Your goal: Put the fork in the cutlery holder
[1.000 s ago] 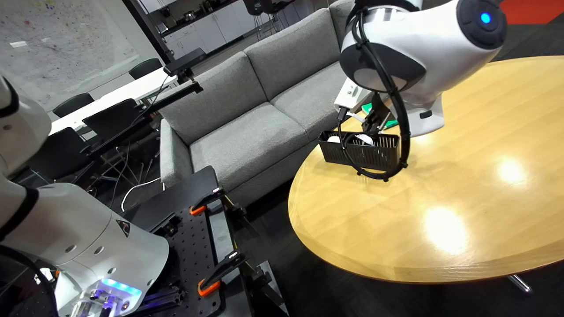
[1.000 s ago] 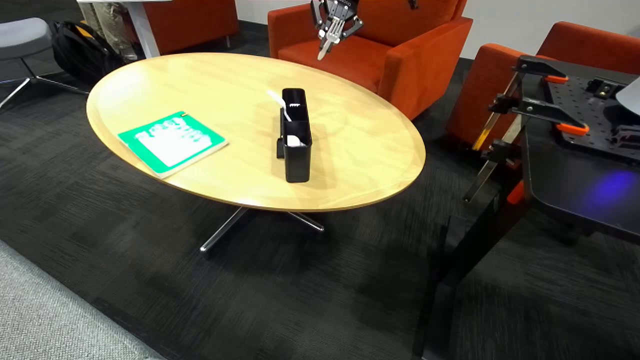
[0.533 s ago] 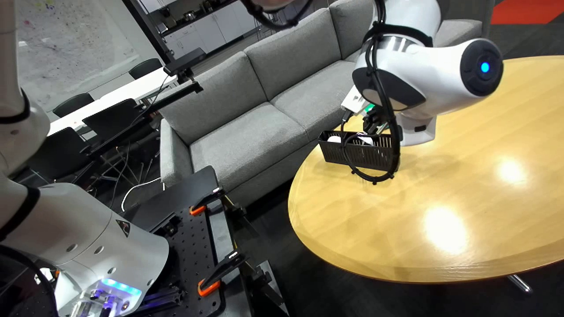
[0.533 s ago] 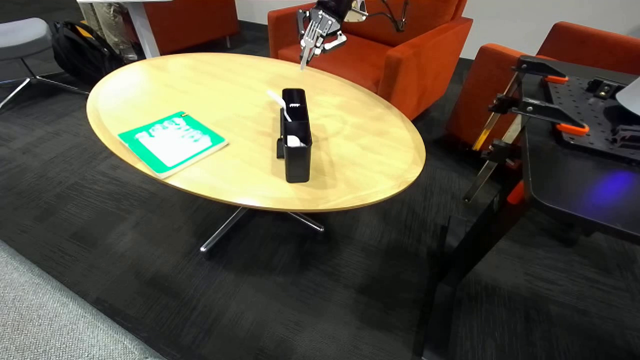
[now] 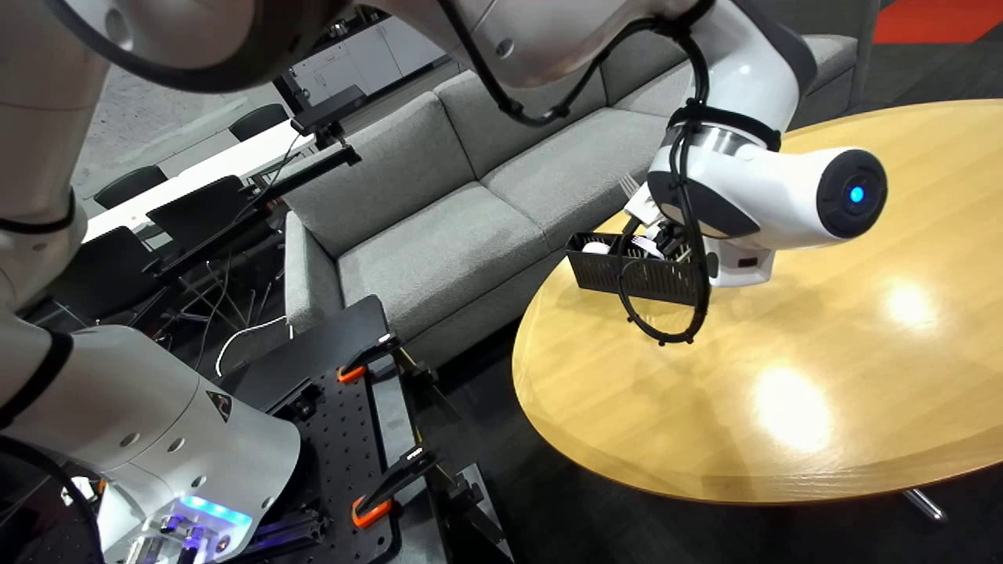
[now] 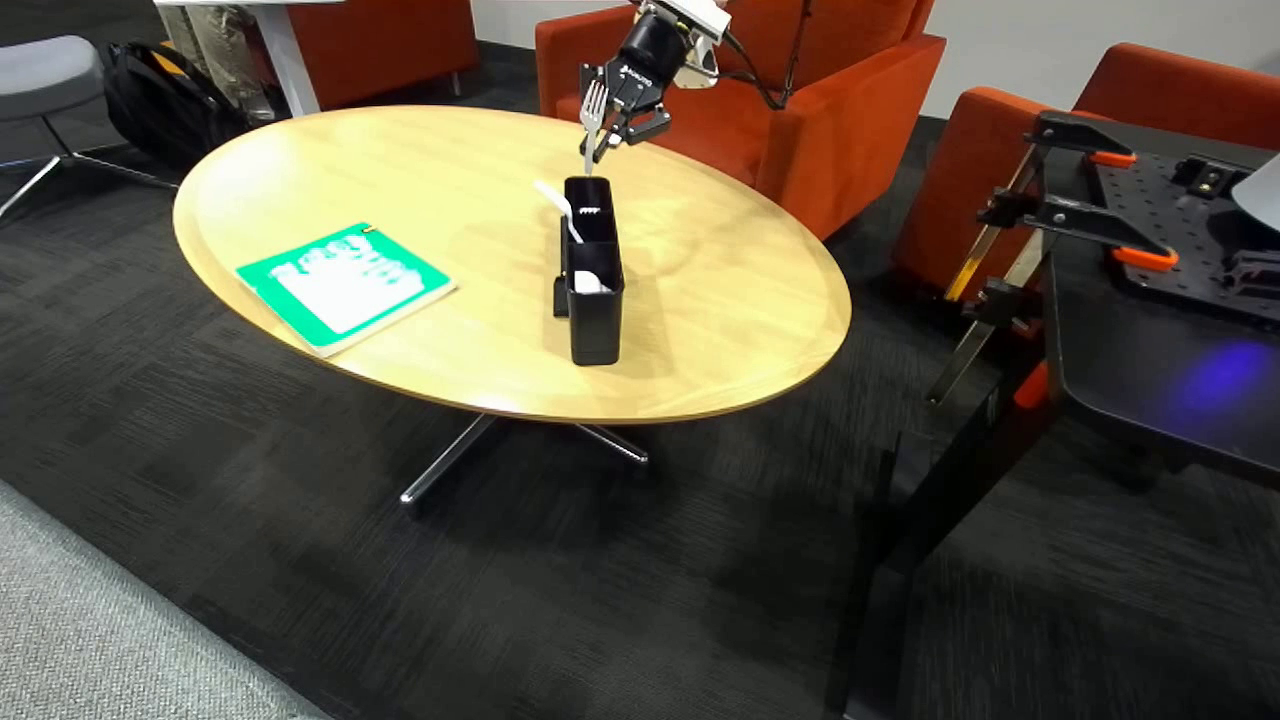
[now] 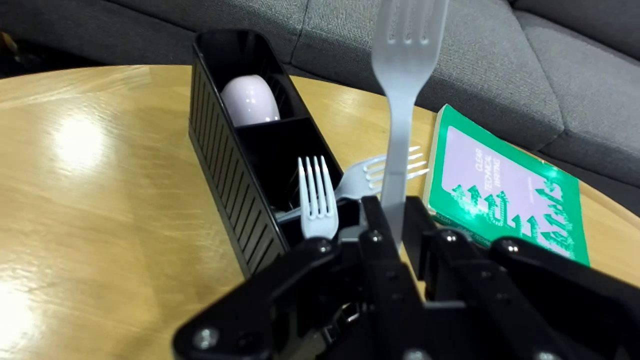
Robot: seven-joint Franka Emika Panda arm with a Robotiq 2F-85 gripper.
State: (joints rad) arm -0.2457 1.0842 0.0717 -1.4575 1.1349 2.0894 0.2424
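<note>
My gripper is shut on the handle of a white fork, tines up. In an exterior view the held fork is nearly upright and its handle end is at the far end of the cutlery holder; I cannot tell whether it is inside. The black holder has compartments. One white fork stands in the near end, another fork leans out over the side, and a white rounded piece sits in the far compartment. In an exterior view the gripper is partly hidden by the arm.
The holder stands on an oval wooden table. A green-and-white book lies beside it, also in an exterior view. A grey sofa and an orange armchair stand near the table.
My gripper has come down toward the holder's end with the fork in it. The fork has turned from slanted to nearly upright. The holder and its contents have not moved.
</note>
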